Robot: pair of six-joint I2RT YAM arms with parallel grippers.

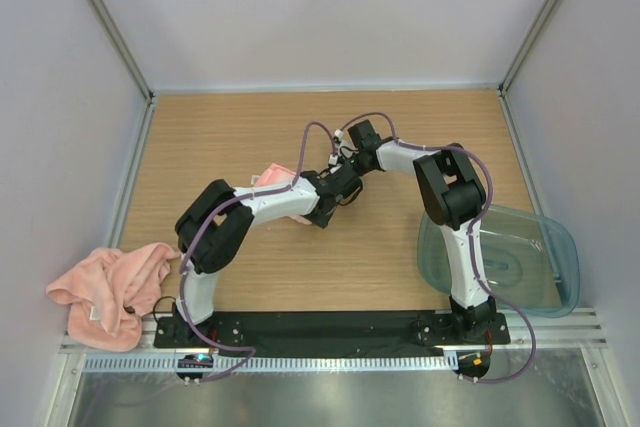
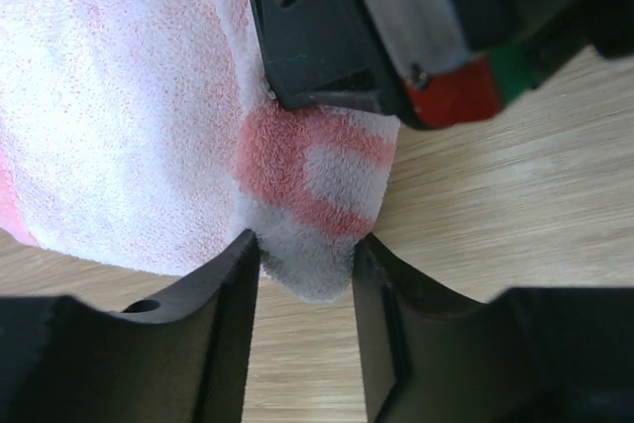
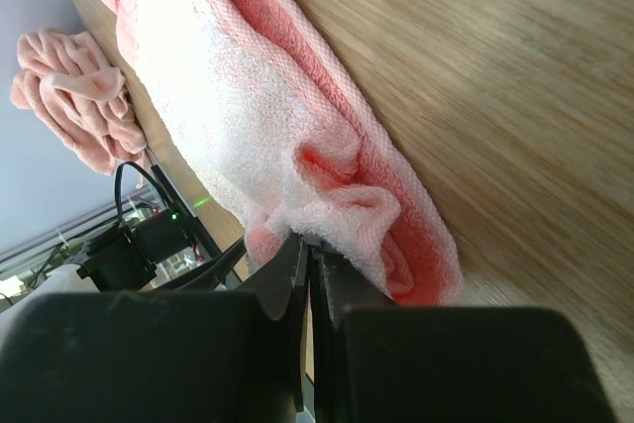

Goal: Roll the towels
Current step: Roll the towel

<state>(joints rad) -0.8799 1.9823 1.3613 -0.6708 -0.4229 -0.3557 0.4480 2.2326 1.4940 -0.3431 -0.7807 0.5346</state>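
Note:
One salmon-pink towel (image 1: 276,176) lies mid-table, mostly hidden under my left arm. In the right wrist view this towel (image 3: 238,96) is a long, loosely rolled strip on the wood. My right gripper (image 3: 312,250) is shut on a thin fold at its near end. In the left wrist view the towel (image 2: 129,116) fills the upper left and its end sits between the fingers. My left gripper (image 2: 306,250) touches that end on both sides. The right gripper (image 2: 327,37) presses on the cloth just above. The second towel (image 1: 105,287) lies crumpled at the table's front left corner.
A translucent grey-green tub (image 1: 545,277) stands at the front right beside the right arm's base. White walls with metal posts enclose the table on three sides. Both grippers (image 1: 338,182) meet close together mid-table. The crumpled towel (image 3: 74,96) shows far off in the right wrist view.

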